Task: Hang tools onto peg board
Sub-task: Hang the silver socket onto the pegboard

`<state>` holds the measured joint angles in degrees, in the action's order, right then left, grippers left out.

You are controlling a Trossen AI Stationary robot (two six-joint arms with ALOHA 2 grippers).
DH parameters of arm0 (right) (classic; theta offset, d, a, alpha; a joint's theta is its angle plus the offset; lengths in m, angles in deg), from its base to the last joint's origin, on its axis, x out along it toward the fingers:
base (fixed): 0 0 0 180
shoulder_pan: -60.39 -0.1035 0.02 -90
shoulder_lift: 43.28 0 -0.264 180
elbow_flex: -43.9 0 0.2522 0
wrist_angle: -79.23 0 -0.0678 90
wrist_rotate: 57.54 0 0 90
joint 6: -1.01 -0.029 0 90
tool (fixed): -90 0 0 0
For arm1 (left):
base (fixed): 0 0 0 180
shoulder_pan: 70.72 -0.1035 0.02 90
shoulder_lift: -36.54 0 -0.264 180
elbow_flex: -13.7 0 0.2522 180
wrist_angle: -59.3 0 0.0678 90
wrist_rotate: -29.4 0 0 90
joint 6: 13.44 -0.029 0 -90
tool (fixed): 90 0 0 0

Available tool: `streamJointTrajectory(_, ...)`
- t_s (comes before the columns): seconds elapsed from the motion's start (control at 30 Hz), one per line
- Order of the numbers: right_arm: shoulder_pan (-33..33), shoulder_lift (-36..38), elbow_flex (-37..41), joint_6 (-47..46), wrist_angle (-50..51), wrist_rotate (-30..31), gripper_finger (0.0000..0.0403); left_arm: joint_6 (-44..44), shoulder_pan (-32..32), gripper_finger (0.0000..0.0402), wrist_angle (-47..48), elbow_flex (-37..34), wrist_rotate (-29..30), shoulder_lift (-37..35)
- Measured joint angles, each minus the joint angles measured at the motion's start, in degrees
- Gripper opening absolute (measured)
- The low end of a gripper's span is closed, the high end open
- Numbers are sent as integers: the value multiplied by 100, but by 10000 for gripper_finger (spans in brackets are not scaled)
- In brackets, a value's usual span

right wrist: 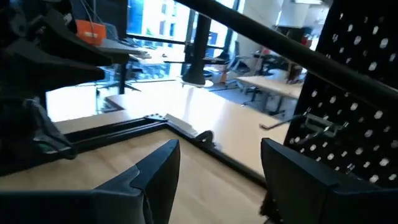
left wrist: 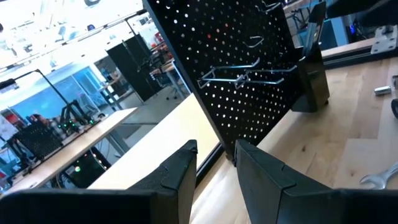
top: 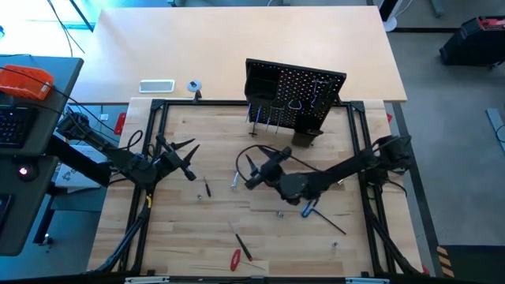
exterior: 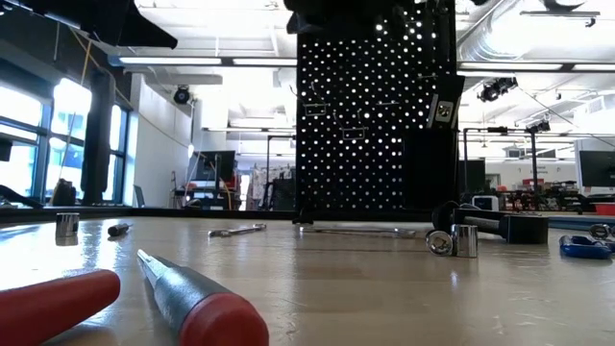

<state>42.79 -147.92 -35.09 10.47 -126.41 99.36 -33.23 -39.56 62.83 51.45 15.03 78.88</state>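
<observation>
The right gripper hovers partly open and empty above the thin silver steel wrench; it is probably stiff, light and slippery, so grasp mid-shaft.

In the low view, two red-handled tools lie blurred at the bottom left, cut off by the lower edge. The peg board runs past the top edge there, its hooks visible against it. At the right edge a blue object is cropped. In the high view, small bits near centre are too tiny to identify.
</observation>
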Motion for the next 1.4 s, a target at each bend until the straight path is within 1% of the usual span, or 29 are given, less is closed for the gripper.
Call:
streamJointTrajectory(0.2, -4, -15, -154, 89, -30, 354, 220, 2, 0, 105, 6, 0, -4, 0)
streamJointTrajectory(0.3, -4, -15, -154, 73, -25, 364, 220, 3, 0, 105, 8, 0, -4, 2)
streamJointTrajectory(0.4, -4, -15, -154, -168, -19, 367, 220, 7, 0, 105, 8, 0, -4, 0)
streamJointTrajectory(0.57, -4, -15, -154, -247, -69, 481, 220, 9, 0, 105, 7, 0, -4, 2)
streamJointTrajectory(0.97, -15, -17, -151, -961, -41, 692, 220, 10, 0, 105, 7, 0, -4, 0)
streamJointTrajectory(1.17, -105, -17, -149, -1281, -29, 993, 220, 11, 0, 105, 8, 0, -4, 0)
streamJointTrajectory(1.4, -282, -17, -147, -1708, -27, 1548, 220, 11, 0, 105, 8, 0, -4, 0)
